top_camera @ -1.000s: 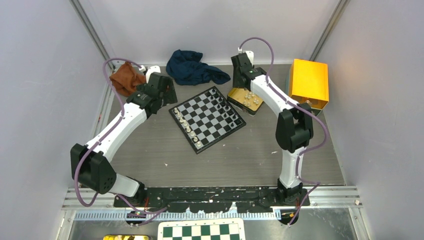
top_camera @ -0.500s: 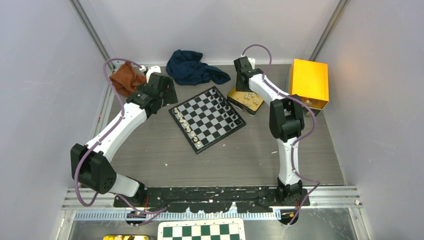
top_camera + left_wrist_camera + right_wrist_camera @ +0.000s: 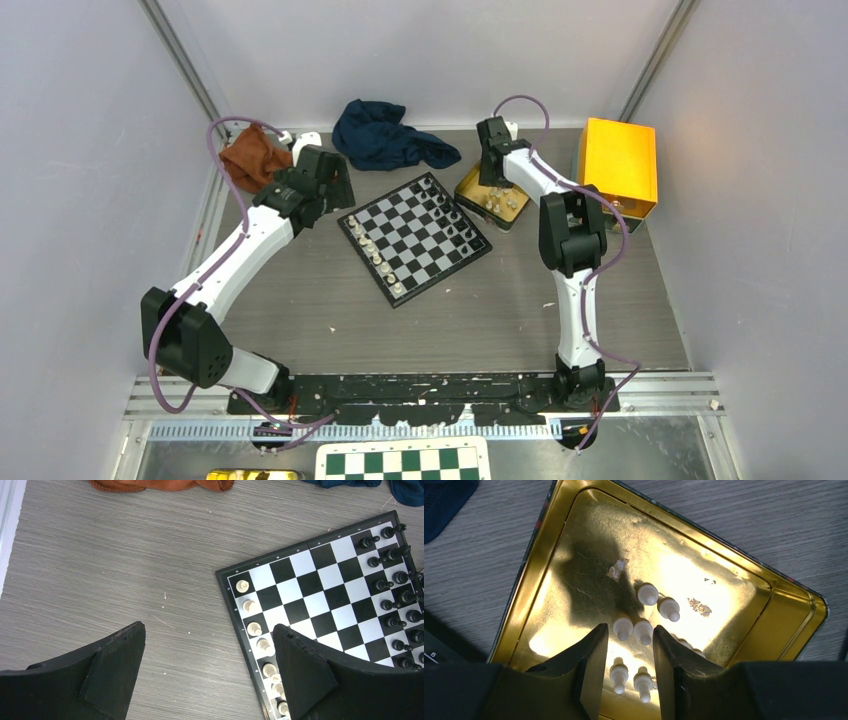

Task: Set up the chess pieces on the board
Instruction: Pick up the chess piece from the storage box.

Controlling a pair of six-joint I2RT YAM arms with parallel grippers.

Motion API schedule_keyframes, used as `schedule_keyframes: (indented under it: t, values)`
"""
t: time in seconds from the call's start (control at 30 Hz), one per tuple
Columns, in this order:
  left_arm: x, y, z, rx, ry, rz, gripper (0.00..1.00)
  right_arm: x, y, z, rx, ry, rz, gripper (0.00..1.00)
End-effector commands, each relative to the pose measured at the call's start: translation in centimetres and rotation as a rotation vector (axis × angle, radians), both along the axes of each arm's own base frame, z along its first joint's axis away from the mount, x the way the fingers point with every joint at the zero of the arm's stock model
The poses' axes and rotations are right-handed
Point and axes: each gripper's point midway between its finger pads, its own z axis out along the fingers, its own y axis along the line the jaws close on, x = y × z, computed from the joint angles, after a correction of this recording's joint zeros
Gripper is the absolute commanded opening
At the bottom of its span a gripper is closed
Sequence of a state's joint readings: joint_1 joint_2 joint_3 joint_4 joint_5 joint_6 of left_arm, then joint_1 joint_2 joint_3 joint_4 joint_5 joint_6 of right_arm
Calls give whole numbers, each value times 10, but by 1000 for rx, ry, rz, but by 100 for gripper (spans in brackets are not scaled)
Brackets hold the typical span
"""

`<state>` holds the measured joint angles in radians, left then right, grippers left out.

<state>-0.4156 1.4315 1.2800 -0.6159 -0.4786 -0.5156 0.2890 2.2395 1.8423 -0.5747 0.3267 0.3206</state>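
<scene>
The board (image 3: pixel 428 243) lies tilted mid-table. White chess pieces (image 3: pixel 372 250) line its near-left edge and black ones (image 3: pixel 452 215) fill the far-right side. My left gripper (image 3: pixel 322 188) hovers off the board's left corner. In the left wrist view it (image 3: pixel 210 635) is wide open over bare table, with a row of white pieces (image 3: pixel 242 586) beside its right finger. My right gripper (image 3: pixel 492 178) reaches down into a gold tin (image 3: pixel 470 187). It (image 3: pixel 630 635) is partly open, with two white pawns (image 3: pixel 619 674) standing between its fingers untouched and more pawns (image 3: pixel 648 594) beyond the tips.
A dark blue cloth (image 3: pixel 385 135) and a rust-brown cloth (image 3: pixel 250 155) lie at the back. An orange box (image 3: pixel 618 165) stands right of the tin. A green-and-white checkered sheet (image 3: pixel 405 462) lies below the arm bases. Grey walls enclose the table.
My right arm has come down into the tin, and its jaws have narrowed. The left arm has stayed put.
</scene>
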Motion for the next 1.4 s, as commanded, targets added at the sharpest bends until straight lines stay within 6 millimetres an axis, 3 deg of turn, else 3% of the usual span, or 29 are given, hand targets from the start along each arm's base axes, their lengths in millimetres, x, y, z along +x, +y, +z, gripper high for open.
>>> schedule_keyframes:
  t: [0.0,1.37]
  values:
    - [1,8,24,1,-62,21,98,21,5,26,45,-87,-10,44]
    - [1,9,17,19,-49,15,98,12,5,1,60,-1,27,29]
